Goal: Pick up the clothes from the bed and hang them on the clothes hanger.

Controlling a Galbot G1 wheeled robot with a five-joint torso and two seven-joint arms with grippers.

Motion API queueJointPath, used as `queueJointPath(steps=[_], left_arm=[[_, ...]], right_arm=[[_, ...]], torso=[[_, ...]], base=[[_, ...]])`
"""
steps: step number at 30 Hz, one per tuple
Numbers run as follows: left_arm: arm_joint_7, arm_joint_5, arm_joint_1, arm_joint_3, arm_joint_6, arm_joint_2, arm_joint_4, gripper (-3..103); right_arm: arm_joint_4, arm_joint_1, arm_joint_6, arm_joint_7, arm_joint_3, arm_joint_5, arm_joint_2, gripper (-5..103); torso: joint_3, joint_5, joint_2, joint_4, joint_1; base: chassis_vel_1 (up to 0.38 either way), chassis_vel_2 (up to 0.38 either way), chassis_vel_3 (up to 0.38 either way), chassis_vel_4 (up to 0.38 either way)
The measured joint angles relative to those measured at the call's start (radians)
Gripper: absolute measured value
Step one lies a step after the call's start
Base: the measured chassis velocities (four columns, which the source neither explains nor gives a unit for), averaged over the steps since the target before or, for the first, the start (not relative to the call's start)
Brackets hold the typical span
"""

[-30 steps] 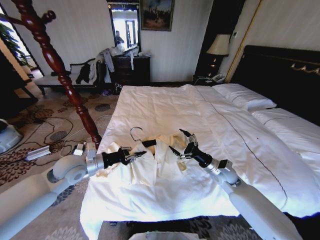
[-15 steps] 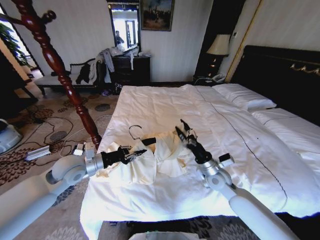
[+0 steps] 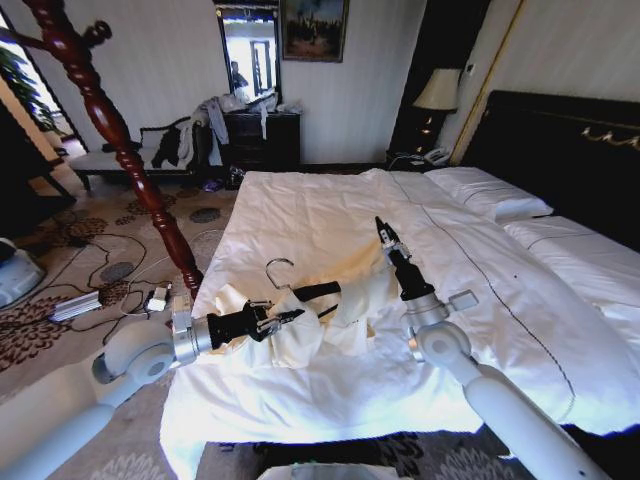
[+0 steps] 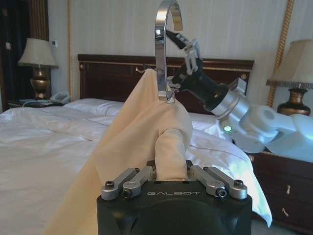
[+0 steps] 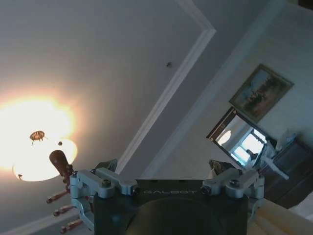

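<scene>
Cream clothes (image 3: 300, 330) (seemingly rumpled), silver-hooked clothes hanger (image 3: 310, 291)

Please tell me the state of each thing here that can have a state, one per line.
clothes: held by the left tool, draped on the hanger.
clothes hanger: inside the garment, hook up.
left tool: shut on the clothes.
right tool: raised, pointing up, holding nothing.
bed: made.

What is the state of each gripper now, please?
Left gripper: shut on the clothes at the hanger.
Right gripper: raised above the bed; wide open.
</scene>
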Motion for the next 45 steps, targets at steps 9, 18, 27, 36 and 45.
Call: queueJointPath(steps=[9,18,27,36,45], left_arm=[[0.005,0.010,0.012,-0.018,-0.002,-0.050,0.003,18],[0.014,0.045,0.052,-0.030,-0.005,-0.088,0.001,18],[0.015,0.054,0.064,-0.042,-0.007,-0.095,0.003,18],[0.012,0.016,0.056,-0.084,-0.008,-0.142,-0.021,18],[0.043,0.081,0.125,-0.104,-0.015,-0.318,-0.040,18]], right_arm=[[0.027,-0.011,-0.072,-0.119,-0.010,-0.098,-0.016,100],[0.019,0.049,-0.132,0.105,0.010,-0.177,-0.011,100],[-0.009,0.060,-0.141,-0.085,0.071,-0.424,-0.064,100],[0.039,0.067,-0.161,0.062,0.047,-0.295,-0.116,100],[0.095,0.133,-0.118,0.134,0.049,-0.012,-0.125,100]], torso=[[0.000,-0.0001,0.000,-0.0003,0.000],[0.000,0.0000,0.000,-0.0004,0.000],[0.000,0.0004,0.000,-0.0006,0.000],[0.000,0.0006,0.000,-0.0003,0.000],[0.000,0.0001,0.000,0.0000,0.000]], base=[[0.000,0.000,0.000,0.000],[0.000,0.000,0.000,0.000],[0.000,0.000,0.000,0.000],[0.000,0.000,0.000,0.000],[0.000,0.000,0.000,0.000]])
